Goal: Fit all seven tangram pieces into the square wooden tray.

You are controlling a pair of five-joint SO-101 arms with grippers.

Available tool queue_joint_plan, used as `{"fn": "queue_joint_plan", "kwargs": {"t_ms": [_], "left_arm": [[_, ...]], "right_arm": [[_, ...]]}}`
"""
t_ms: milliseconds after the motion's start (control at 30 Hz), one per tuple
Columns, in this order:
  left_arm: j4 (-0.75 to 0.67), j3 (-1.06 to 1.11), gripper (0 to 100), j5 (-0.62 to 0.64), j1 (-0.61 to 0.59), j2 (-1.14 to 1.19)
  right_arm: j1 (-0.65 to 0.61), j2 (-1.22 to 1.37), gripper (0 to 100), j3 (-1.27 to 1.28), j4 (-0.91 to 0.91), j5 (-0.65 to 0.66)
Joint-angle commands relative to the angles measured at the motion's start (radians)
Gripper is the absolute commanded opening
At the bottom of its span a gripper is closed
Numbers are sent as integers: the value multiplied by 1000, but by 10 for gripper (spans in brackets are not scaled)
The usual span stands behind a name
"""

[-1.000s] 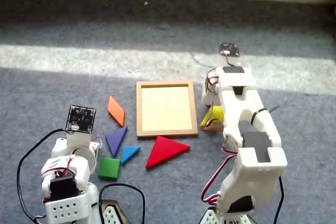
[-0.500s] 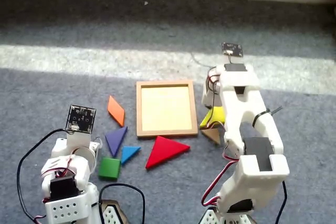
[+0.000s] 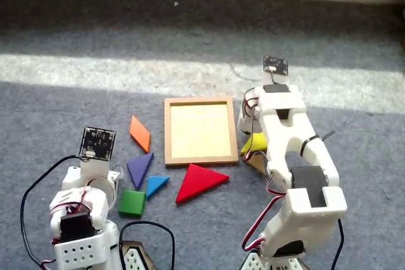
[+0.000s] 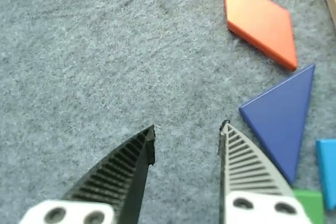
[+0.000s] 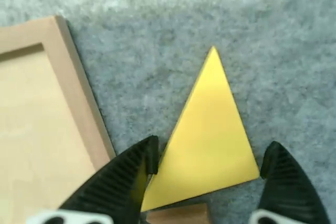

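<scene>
Left gripper [image 4: 188,128], fingers spread and empty, hung over grey carpet [image 4: 79,51] beside a dark-blue wooden triangle [image 4: 281,121]. Right of the square wooden tray [image 3: 202,160], the right gripper [image 5: 210,148] straddled the yellow wooden triangle [image 5: 207,129], fingers parted and not yet gripping. Probable risk: closing on the slanted edges could make the thin piece squirt out, or drag the touching tan wooden triangle [image 3: 257,164]. The yellow triangle lay flat, smooth-faced and sharp-cornered.

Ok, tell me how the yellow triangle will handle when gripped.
The yellow triangle looks stiff and flat, so it probably won't bend or roll. Its smooth, slanting edges might slip out of the open right hand as it closes.
</scene>
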Motion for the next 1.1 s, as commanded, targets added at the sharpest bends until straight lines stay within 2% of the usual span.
{"fn": "queue_joint_plan", "kwargs": {"t_ms": [0, 367, 533, 833, 1067], "left_arm": [[-3, 4, 213, -6, 16, -7], [-3, 4, 213, -6, 16, -7], [-3, 4, 213, -6, 16, -7], [-3, 4, 213, -6, 16, -7], [-3, 4, 213, -6, 16, -7]], "right_arm": [[-10, 27, 307, -7, 7, -14], [-8, 19, 307, -31, 74, -48], [-7, 19, 307, -39, 163, -54], [-12, -53, 308, -31, 154, -49], [-21, 36, 307, -38, 163, -38]]}}
